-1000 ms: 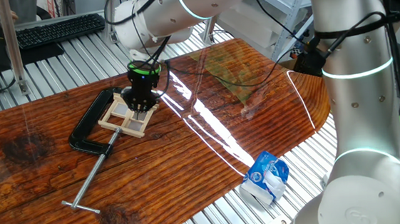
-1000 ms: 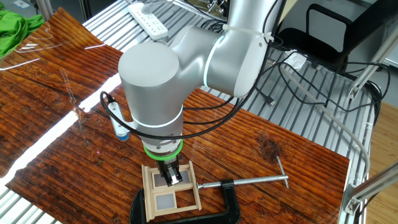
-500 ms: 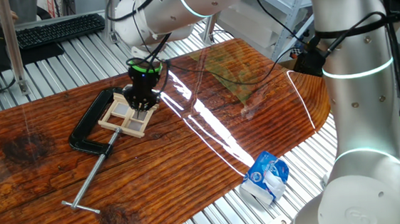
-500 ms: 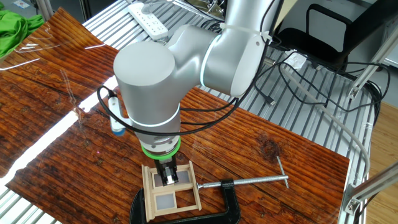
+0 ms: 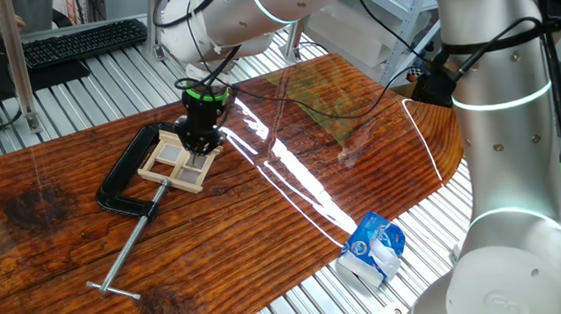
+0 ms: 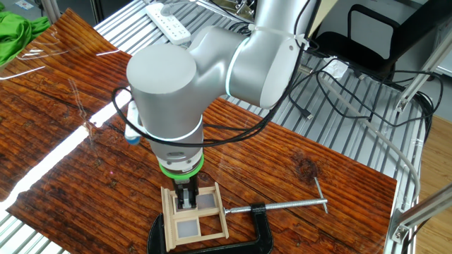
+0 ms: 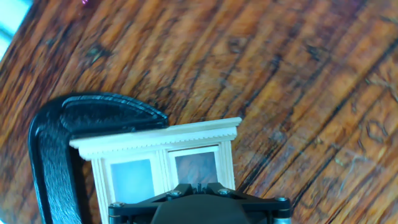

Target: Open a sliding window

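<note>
The sliding window (image 5: 174, 164) is a small pale wooden frame with three panes and one open gap, lying flat on the brown wooden board and held by a black C-clamp (image 5: 122, 179). My gripper (image 5: 197, 145) points straight down with its fingertips together, touching a pane at the frame's far right side. In the other fixed view the gripper (image 6: 185, 202) stands on the upper left pane of the window (image 6: 198, 224). In the hand view the window (image 7: 163, 147) lies just ahead of the gripper (image 7: 198, 185), whose black body hides its near part.
The C-clamp's long screw and T-handle (image 5: 126, 257) stretch toward the board's front edge, and it also shows in the other fixed view (image 6: 296, 205). A blue-and-white crumpled packet (image 5: 371, 249) lies at the board's right edge. A keyboard (image 5: 81, 40) and a power strip (image 6: 167, 21) lie off the board.
My gripper has shifted a little across the window, leftward in the other fixed view, staying low on the frame. The clamp and frame have not moved.
</note>
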Available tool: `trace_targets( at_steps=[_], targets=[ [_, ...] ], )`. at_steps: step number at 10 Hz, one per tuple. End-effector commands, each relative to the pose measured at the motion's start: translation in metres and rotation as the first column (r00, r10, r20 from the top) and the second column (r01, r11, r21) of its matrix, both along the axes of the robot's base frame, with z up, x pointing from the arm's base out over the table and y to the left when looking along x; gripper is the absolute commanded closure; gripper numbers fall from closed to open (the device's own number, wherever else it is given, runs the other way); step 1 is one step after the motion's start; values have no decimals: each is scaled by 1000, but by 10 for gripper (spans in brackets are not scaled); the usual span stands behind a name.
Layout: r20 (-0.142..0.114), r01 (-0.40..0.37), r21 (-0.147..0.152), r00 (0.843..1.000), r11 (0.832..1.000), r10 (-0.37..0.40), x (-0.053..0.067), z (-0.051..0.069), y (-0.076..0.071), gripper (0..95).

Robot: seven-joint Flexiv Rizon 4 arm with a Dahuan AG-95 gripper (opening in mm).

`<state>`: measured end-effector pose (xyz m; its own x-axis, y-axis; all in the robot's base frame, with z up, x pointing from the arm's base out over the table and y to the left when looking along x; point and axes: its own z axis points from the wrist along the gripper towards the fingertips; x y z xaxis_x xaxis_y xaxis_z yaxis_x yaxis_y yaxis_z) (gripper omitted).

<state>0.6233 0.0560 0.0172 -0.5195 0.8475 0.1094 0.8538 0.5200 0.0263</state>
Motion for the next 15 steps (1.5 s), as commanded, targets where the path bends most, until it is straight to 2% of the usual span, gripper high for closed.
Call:
trace_targets(
  at_steps=[1,4,7,9,12,14,15],
  targets=[
    [1,109,-1,994,994,-109,0,1,-1,950],
    [13,236,3,972,972,-236,0,1,-1,950],
    [30,359,11,933,933,-359,0,1,-1,950],
    [43,450,20,892,893,-450,1,0,-2,950],
    [54,523,30,850,852,-524,2,-1,-4,950],
    [56,580,44,811,813,-582,2,-2,-6,950],
    [55,599,46,797,799,-601,2,-2,-6,950]
  ],
)
